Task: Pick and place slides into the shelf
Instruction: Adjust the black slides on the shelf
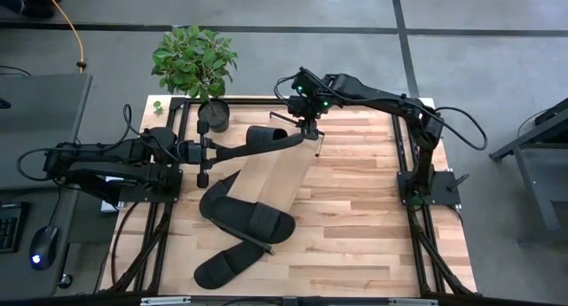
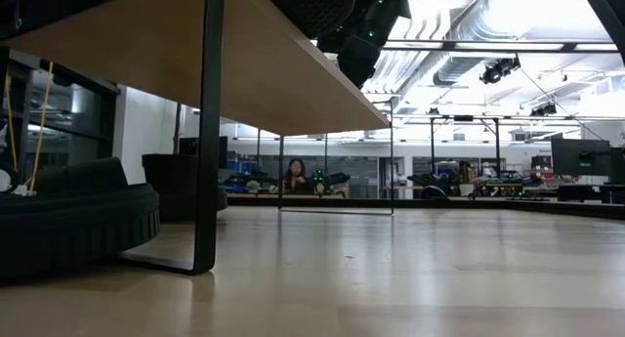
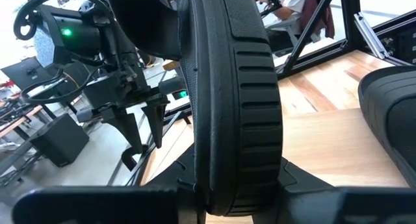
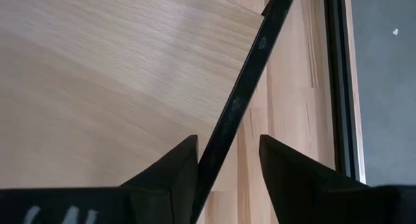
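My left gripper (image 1: 211, 152) (image 3: 234, 204) is shut on one black slide (image 1: 266, 139) (image 3: 240, 100), which reaches out over the far end of the shelf (image 1: 266, 177). The shelf is a light plank on dark legs (image 2: 207, 132) and lies slantwise on the table. My right gripper (image 1: 311, 129) (image 4: 227, 165) is open above the shelf's far end, a finger on either side of its dark frame bar (image 4: 247, 81); I cannot tell if it touches. One more slide lies on the shelf's near end (image 1: 248, 219) (image 1: 226, 266), and another on the table by that end. One slide (image 2: 68, 225) shows under the plank. My left gripper holds the slide by one end (image 1: 222, 152), pinched between the two fingers. The fingers come level from the table's left side and lie along the slide. The slide stands on its edge, its ribbed sole rim (image 3: 257, 87) toward the camera, lifted above the shelf plank.
A potted plant (image 1: 195, 62) stands at the table's far edge, its pot (image 1: 214, 115) close to my left gripper. The right half of the wooden tabletop (image 1: 373, 217) is bare. A person (image 2: 293, 173) sits far off in the room behind.
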